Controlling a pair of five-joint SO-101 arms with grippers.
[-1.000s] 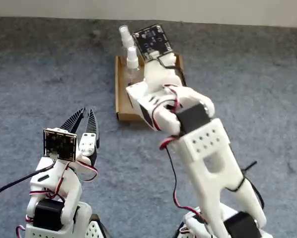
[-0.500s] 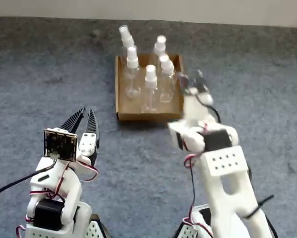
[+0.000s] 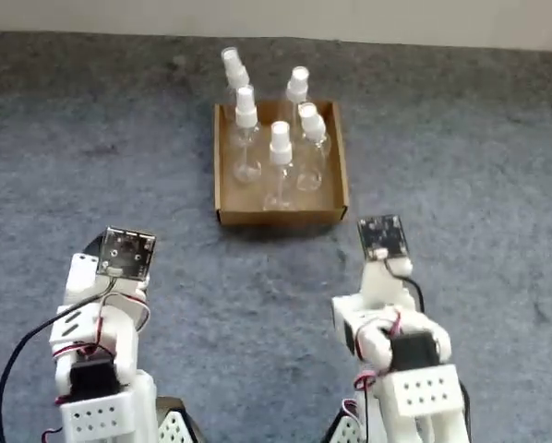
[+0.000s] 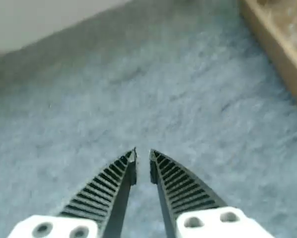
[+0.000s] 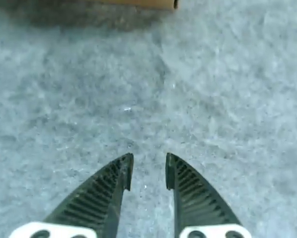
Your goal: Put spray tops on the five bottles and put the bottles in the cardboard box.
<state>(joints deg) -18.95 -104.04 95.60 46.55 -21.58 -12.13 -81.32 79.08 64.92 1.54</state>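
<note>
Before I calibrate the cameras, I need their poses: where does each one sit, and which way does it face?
High view: fixed above the arms' bases, looking down at the cardboard box of bottles; both arms' wrists show.
Left wrist view: on the left arm, looking along its own slightly parted jaws over grey carpet.
Right wrist view: on the right arm, looking down past its own parted jaws at carpet.
Shared: all three catch the box's edge.

Grey carpet (image 3: 461, 138) — pale wall (image 3: 396, 18) behind.
</note>
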